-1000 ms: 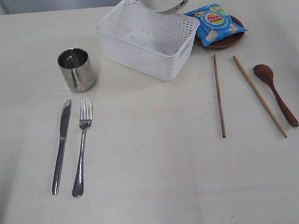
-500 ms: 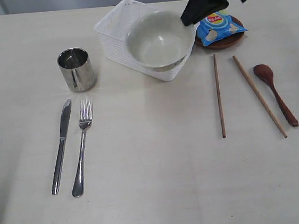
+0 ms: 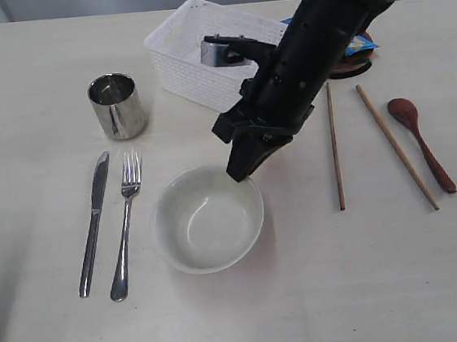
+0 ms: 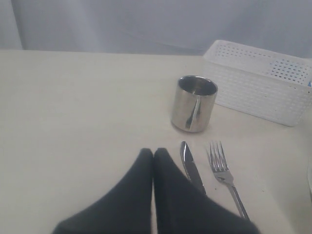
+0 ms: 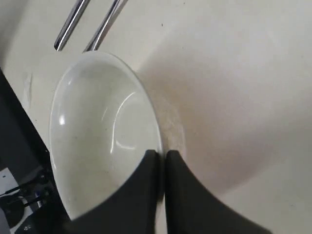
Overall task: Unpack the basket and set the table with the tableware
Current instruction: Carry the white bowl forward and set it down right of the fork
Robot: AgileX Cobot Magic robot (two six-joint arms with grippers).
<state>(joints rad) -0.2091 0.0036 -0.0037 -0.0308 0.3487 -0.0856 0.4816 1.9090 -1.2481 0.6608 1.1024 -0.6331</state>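
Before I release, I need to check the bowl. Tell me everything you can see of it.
The bowl is white, round and deep, glossy like glazed ceramic, and empty. It hangs a little tilted above the table, not yet set down. In the exterior view it lies right of the fork, not touching it, nearer the camera than the basket. The right gripper pinches its rim, one finger inside, one outside.

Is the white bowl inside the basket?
No, the bowl is above the table by the fork, clear of the basket, its rim pinched by the right gripper.
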